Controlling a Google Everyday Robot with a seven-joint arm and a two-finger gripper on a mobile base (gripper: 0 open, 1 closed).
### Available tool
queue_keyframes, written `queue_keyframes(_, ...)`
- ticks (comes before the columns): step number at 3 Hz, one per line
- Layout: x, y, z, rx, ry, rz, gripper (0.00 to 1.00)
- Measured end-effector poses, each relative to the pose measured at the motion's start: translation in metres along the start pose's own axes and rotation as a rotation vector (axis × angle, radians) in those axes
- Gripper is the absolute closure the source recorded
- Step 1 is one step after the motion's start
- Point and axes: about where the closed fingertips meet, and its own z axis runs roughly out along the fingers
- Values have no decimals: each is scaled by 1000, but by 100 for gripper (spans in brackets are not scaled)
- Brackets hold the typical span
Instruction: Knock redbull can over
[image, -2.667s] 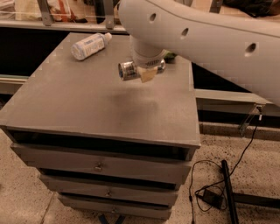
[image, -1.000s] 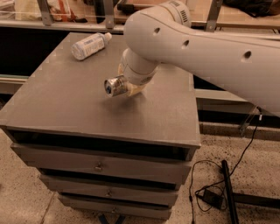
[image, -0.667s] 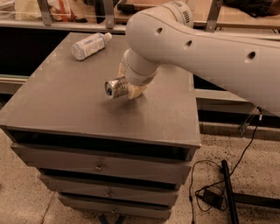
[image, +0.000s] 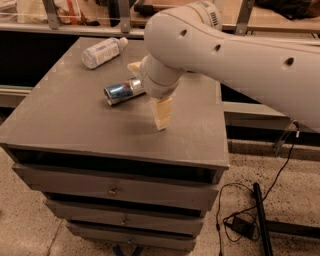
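Gripper (image: 147, 95) went from pinching can (image: 122, 90) to fingers (image: 162, 112) spread, nothing held; hangs over cabinet (image: 75, 125) top, right of centre. Can lies on its side at cabinet centre. Likely light, stiff, slick, rolls easily; take it mid-body

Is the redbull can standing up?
No, the redbull can lies on its side on the table, right beside the gripper.
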Motion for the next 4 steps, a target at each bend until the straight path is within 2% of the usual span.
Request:
queue_keyframes(1,1,-1,0,5,-7,10,0)
queue_keyframes(2,1,-20,-20,77,-3,39,0)
queue_keyframes(3,7,-43,-49,170,24,77,0)
queue_keyframes(4,16,-47,-58,183,27,118,0)
